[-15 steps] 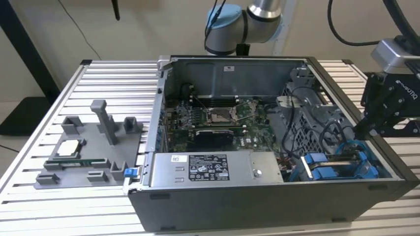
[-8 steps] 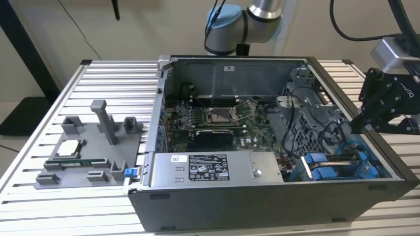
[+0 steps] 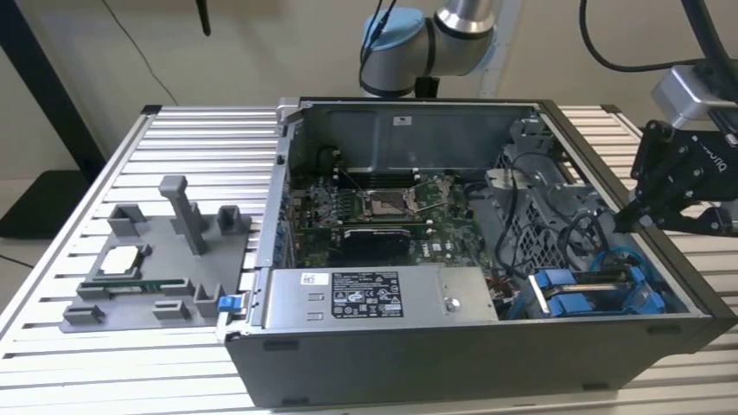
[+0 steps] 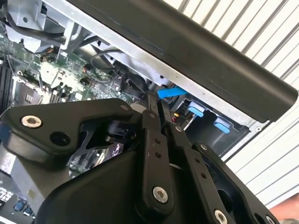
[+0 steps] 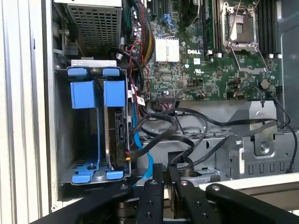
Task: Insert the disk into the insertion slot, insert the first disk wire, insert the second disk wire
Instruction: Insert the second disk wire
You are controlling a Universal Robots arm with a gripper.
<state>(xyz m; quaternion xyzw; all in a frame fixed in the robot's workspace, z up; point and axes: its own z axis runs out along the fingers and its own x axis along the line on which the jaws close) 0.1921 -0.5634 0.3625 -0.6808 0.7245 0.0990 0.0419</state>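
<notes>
Reader: Gripper first: what is it doing?

Describer: Gripper (image 5: 162, 167) is hanging at the open computer case's (image 3: 461, 354) edge, on the exterior view's right, above the drive cage (image 3: 588, 290). Its two black fingers are sitting almost together, and in both wrist views they appear to be empty, with a light blue flat wire (image 4: 173, 92) passing below and beside their tips. I am judging that from the wire running on past the fingertips.

Reader: Which step is going on?

Describer: Wiring, I think. The disk (image 5: 114, 135) is lying fully inside the insertion slot (image 5: 122, 93), its blue carrier handle flush with the cage front, so that step looks done. A dark plug with thin coloured leads (image 5: 127, 156) is sitting at the disk's end. The blue wire is running past that end, and I cannot tell whether it is plugged in.

Reader: What is this step asking for?

Describer: Squaring a small plug to the port on the disk's end while working among loose black cables (image 5: 187, 126).

Reader: And what is holding what?

Describer: The cage is holding the disk in one bay; the neighbouring bay (image 5: 84, 135) is showing just a blue carrier. The case is housing the motherboard (image 5: 210, 70) and the grey power supply (image 3: 369, 294).
</notes>
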